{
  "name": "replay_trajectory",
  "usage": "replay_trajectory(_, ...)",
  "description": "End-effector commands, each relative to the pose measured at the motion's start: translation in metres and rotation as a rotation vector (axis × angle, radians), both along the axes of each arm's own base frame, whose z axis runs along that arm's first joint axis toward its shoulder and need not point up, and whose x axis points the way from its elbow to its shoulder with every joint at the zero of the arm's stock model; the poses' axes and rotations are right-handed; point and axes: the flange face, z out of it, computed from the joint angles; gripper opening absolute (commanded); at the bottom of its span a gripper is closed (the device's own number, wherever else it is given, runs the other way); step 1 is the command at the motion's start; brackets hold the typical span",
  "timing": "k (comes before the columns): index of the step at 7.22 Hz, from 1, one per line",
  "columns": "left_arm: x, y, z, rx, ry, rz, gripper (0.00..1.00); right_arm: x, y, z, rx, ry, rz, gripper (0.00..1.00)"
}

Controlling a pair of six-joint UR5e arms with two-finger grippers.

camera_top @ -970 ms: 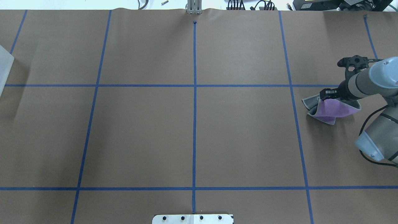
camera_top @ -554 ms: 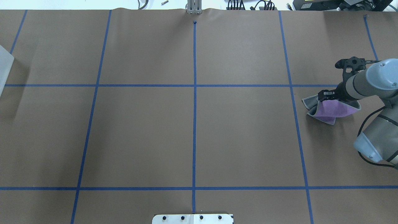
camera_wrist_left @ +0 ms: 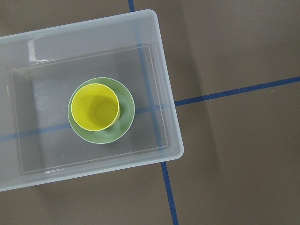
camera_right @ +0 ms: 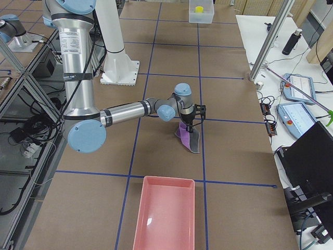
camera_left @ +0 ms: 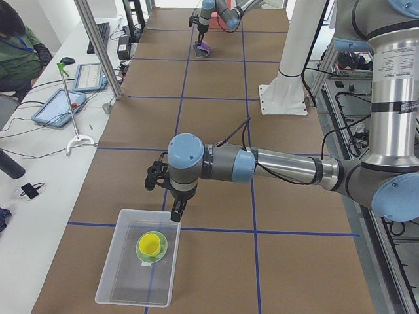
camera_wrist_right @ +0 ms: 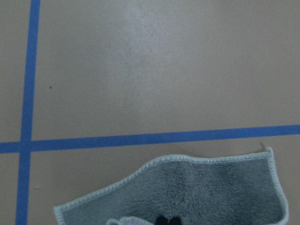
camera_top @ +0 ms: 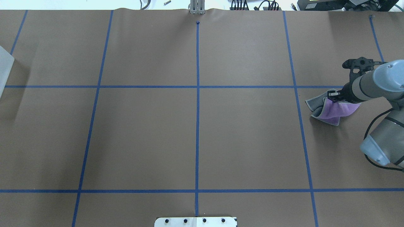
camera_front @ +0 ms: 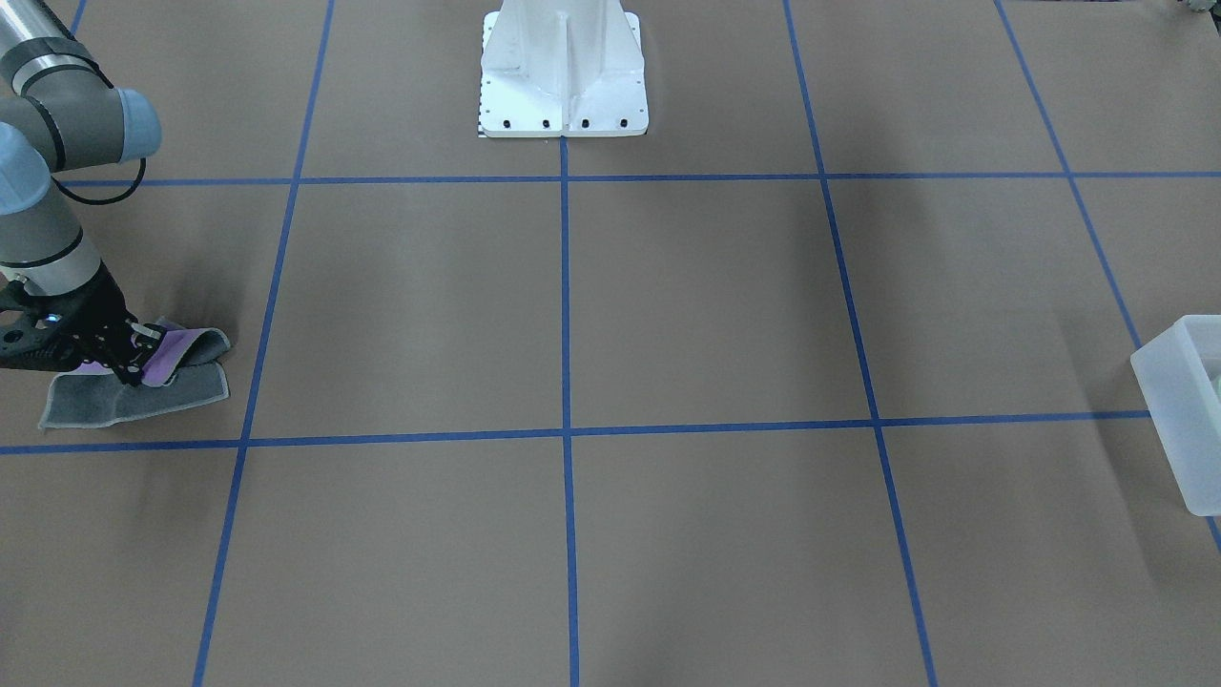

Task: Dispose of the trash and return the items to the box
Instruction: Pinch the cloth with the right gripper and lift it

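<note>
Tape lines (camera_top: 197, 126) in blue divided the brown paper-covered table (camera_top: 142, 135) into squares. At the robot's right end of it, the right tool (camera_top: 331, 96) was pressed together on a cloth (camera_top: 337, 108), grey on one face and purple on the other, pinching it near one edge. The pinched part was raised and folded over so that the purple face showed, while a grey flap lay flat on the table just beside a tape line; in the right wrist view the dark fingertips (camera_wrist_right: 166, 219) sat on the grey pile at the bottom of the frame. At the opposite end, well apart from the cloth, stood the box (camera_left: 111, 275), a frosted translucent bin resting on the table across a tape line. Inside it a yellow cup (camera_wrist_left: 96, 107) stood upright in a green bowl (camera_wrist_left: 125, 123), near the middle of the floor. The left tool (camera_left: 177, 210) hung over the box's near corner, pointing down; it was spread wide. A pink tray (camera_right: 164, 213) lay on the table near the cloth.
</note>
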Motion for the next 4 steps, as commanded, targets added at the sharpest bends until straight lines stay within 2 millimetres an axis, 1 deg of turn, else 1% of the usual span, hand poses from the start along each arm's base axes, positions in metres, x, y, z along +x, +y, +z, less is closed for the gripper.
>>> replay_trajectory(1,0.000,0.000,0.001,-0.002,0.001,0.000,0.99,0.050,-0.010,-0.031,-0.020,-0.059,0.037,0.00)
replay_trajectory(2,0.000,0.000,0.001,-0.002,0.001,0.000,0.99,0.082,0.006,-0.040,-0.038,-0.063,0.031,0.00)
replay_trajectory(3,0.000,0.000,0.001,-0.002,0.003,0.000,0.99,0.127,0.016,-0.050,-0.035,-0.037,-0.002,0.00)
replay_trajectory(4,0.000,0.000,0.001,-0.002,0.003,0.000,0.99,0.183,0.021,-0.058,-0.036,-0.007,-0.039,0.00)
